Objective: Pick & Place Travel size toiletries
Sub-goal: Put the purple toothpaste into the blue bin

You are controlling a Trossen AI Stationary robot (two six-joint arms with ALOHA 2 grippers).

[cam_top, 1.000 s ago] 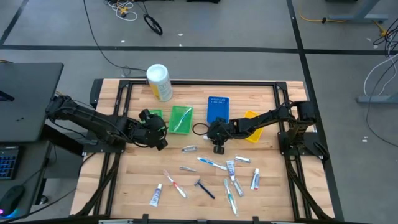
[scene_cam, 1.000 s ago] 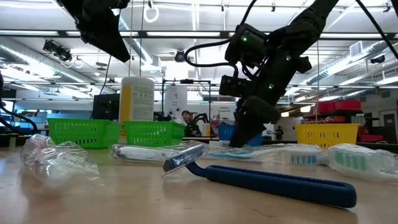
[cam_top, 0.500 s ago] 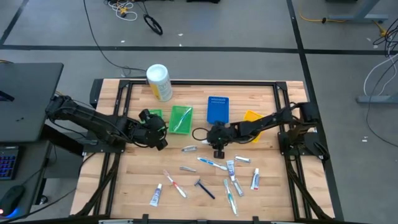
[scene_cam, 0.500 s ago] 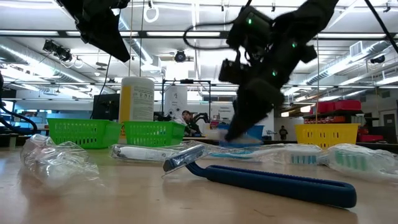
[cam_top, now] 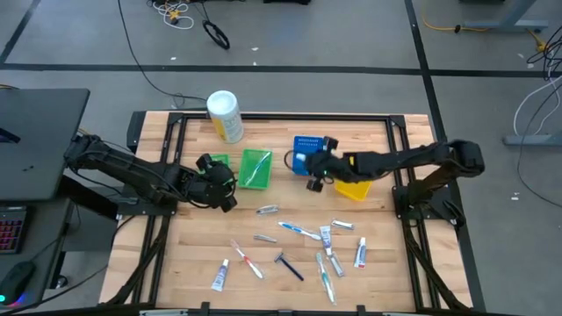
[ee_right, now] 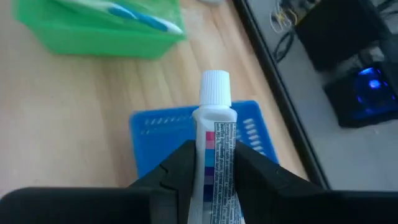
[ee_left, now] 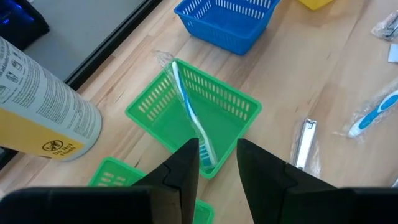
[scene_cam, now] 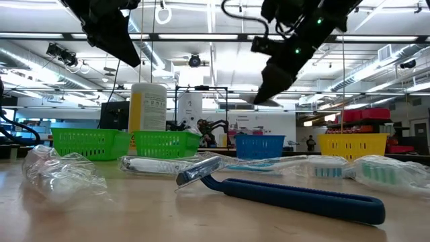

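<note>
Tube (ee_right: 214, 149): white, capped, with red and blue marks; it is sitting clamped between the right gripper's fingers, cap pointing forward, held in the air above the blue bin.
Right gripper (cam_top: 313, 172): grasping the tube; it is hanging over the blue bin's middle.
Blue bin (cam_top: 306, 147): taken as landmark; it is looking empty from above.
Left gripper (cam_top: 226, 190): idling left of the blue bin, beyond the green bin; fingers parted slightly, holding nothing.
Green bin (ee_left: 196, 118): just left of the blue bin; already carrying one blue-white toothbrush (ee_left: 189, 112).
Rest of toiletries (cam_top: 303, 232): lying scattered on the table (cam_top: 189, 254) in front of the blue bin, well apart from it.
Risk 1: the tube is riding over the bin's middle; let go nearer the edge, it could be striking the rim and tipping out onto the table.
Risk 2: the bin looks light; a descending finger catching the wall could be shoving or tilting it.
Risk 3: the grip is sitting on a round, smooth body; the tube may be slipping or swivelling before release.
Risk 4: a release from this height could be bouncing the tube out.
</note>
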